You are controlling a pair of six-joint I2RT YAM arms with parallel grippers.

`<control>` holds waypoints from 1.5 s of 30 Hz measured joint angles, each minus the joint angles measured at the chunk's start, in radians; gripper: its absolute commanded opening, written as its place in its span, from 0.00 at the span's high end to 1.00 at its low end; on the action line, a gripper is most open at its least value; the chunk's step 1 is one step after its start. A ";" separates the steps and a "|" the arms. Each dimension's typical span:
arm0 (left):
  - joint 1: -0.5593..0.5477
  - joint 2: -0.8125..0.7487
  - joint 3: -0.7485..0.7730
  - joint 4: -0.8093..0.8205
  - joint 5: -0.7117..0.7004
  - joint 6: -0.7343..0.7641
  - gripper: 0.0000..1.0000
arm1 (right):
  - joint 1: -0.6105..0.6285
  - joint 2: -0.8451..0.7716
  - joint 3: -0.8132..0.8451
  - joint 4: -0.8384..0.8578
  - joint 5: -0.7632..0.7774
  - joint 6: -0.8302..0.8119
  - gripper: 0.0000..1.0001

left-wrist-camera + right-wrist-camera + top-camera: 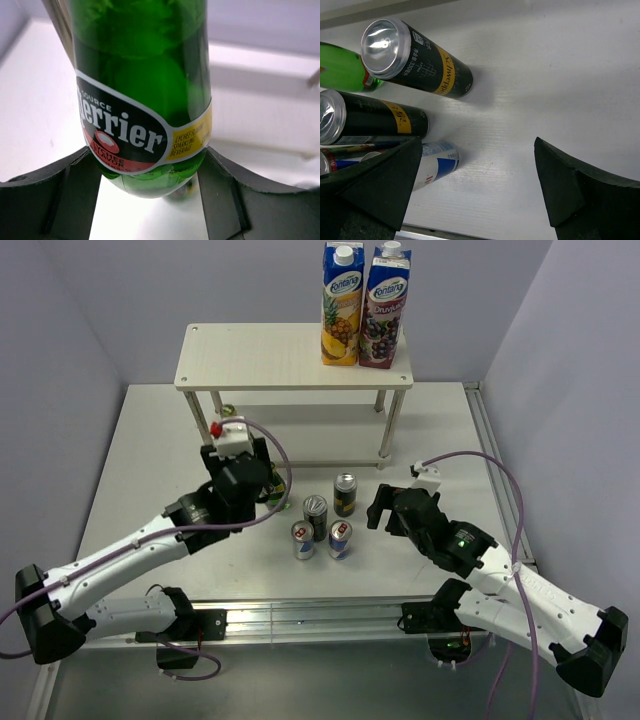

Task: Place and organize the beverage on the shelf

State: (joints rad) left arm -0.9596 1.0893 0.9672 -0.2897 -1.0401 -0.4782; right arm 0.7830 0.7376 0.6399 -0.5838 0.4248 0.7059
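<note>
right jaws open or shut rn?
Open. The right gripper shows its jaws spread wide in the wrist view, closing on nothing; the cans stand on the table beyond, untouched.

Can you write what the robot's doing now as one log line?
left claw: shut on bottle | right claw: open, empty | cans: four on table | shelf: two cartons

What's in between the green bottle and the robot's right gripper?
Four cans stand between the green bottle and the right gripper: two dark slim cans, two blue-silver cans. The top view shows it.
</note>
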 measured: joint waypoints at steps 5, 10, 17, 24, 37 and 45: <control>0.127 0.055 0.257 0.030 0.063 0.185 1.00 | 0.000 0.006 0.000 0.000 0.000 0.000 0.00; 0.262 0.187 0.555 0.027 0.149 0.282 1.00 | 0.000 0.006 0.000 0.003 0.002 0.000 0.00; 0.391 0.387 0.840 -0.003 0.258 0.344 0.99 | 0.000 -0.009 0.000 0.004 0.013 0.003 0.00; 0.499 0.550 0.921 -0.084 0.377 0.351 1.00 | 0.000 -0.056 -0.011 -0.002 0.027 0.011 0.00; 0.566 0.604 0.946 -0.116 0.416 0.341 0.99 | 0.000 -0.071 -0.012 -0.008 0.035 0.019 0.00; 0.566 0.531 0.838 -0.070 0.414 0.305 0.80 | 0.000 -0.071 -0.012 -0.008 0.038 0.020 0.00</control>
State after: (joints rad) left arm -0.3939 1.6199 1.8053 -0.3595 -0.6262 -0.1734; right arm 0.7834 0.6666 0.6277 -0.5919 0.4625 0.7258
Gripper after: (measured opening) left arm 0.732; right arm 0.998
